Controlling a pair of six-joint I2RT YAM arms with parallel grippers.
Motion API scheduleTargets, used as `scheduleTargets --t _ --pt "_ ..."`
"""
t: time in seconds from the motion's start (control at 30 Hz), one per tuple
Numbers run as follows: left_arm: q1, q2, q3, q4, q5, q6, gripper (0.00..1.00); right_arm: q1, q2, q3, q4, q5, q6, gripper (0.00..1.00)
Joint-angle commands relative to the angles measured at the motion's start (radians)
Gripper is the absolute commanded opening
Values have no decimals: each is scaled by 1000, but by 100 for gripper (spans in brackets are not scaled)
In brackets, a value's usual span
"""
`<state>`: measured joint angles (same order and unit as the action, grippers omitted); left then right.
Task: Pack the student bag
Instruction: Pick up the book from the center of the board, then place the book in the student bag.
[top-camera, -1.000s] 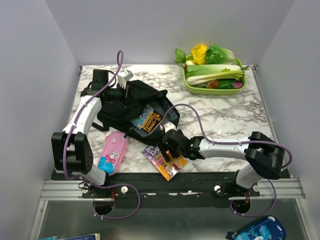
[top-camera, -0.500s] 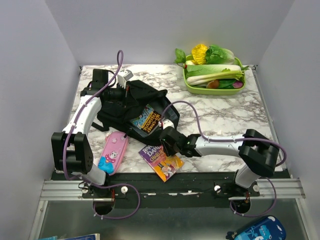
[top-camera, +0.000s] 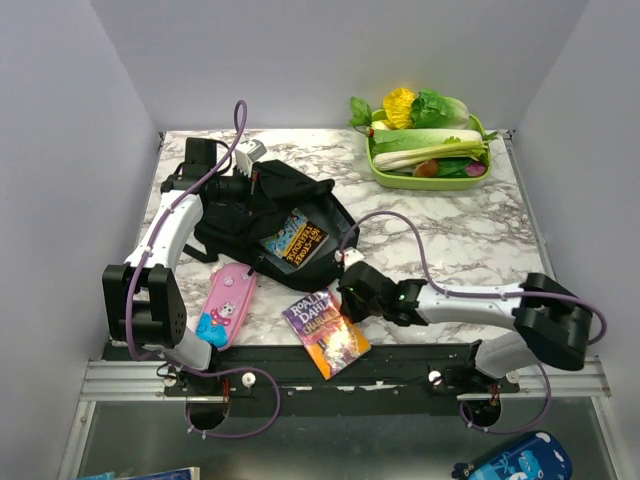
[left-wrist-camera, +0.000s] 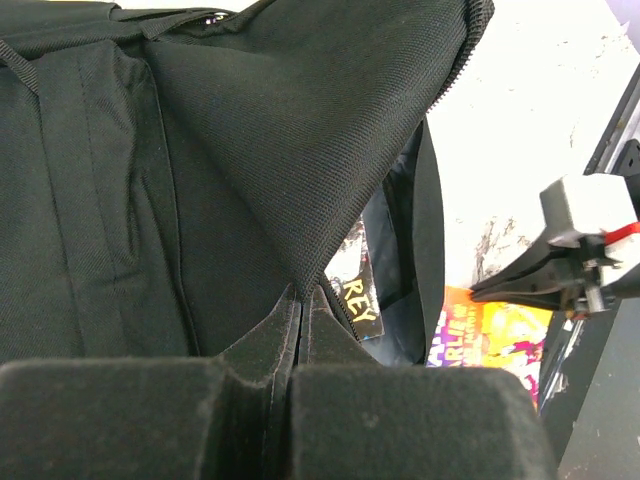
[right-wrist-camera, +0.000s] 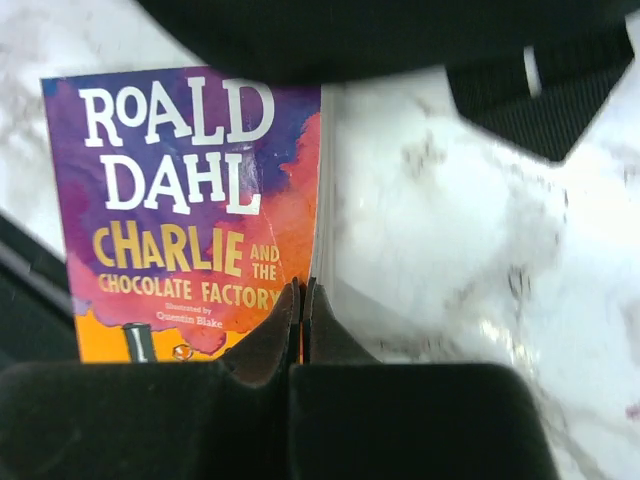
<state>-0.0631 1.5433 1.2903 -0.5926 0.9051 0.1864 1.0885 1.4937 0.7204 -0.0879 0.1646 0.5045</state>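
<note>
The student bag (top-camera: 240, 205) lies black and open at the table's left, with one book (top-camera: 296, 240) lying in its mouth. My left gripper (left-wrist-camera: 302, 290) is shut on a fold of the bag's flap (left-wrist-camera: 260, 130) and holds it up, so the grey lining and that book (left-wrist-camera: 357, 287) show beneath. A purple and orange Roald Dahl book (right-wrist-camera: 190, 210) lies flat on the marble in front of the bag. My right gripper (right-wrist-camera: 302, 287) is shut on its right-hand edge, and a sliver of cover shows between the tips. From above, this gripper (top-camera: 350, 297) sits at the book's (top-camera: 322, 332) upper right corner.
A pink pencil case (top-camera: 228, 302) lies left of the Roald Dahl book, near the table's front edge. A green tray (top-camera: 385, 178) of vegetables stands at the back right. A black strap (right-wrist-camera: 540, 90) of the bag trails onto the marble close to my right gripper.
My right gripper went from open to shut on the Roald Dahl book's edge, and that arm's elbow swung out to the right. The left arm and bag have not moved.
</note>
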Motion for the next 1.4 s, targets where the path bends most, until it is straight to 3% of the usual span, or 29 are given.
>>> scheduleTargets --t 0.0,0.17,0.4,0.77,1.2,1.37 --pt "-6 -3 30 13 -5 1 0 14 -171 -88 -93 -97 -20 1" --pt "-6 0 33 16 -15 -2 0 14 -430 -124 -102 -70 -50 1" --pt "-6 -6 35 11 -18 2 0 13 -547 45 -190 61 -139 1" --pt "-12 -15 21 19 -11 -4 0 -1 -406 422 -194 165 -348 1" --pt "-24 -69 26 14 14 -33 0 -211 -142 327 -32 41 -207 1" --pt "-30 -80 29 7 20 -33 0 -257 -2 388 -24 4 -140 1"
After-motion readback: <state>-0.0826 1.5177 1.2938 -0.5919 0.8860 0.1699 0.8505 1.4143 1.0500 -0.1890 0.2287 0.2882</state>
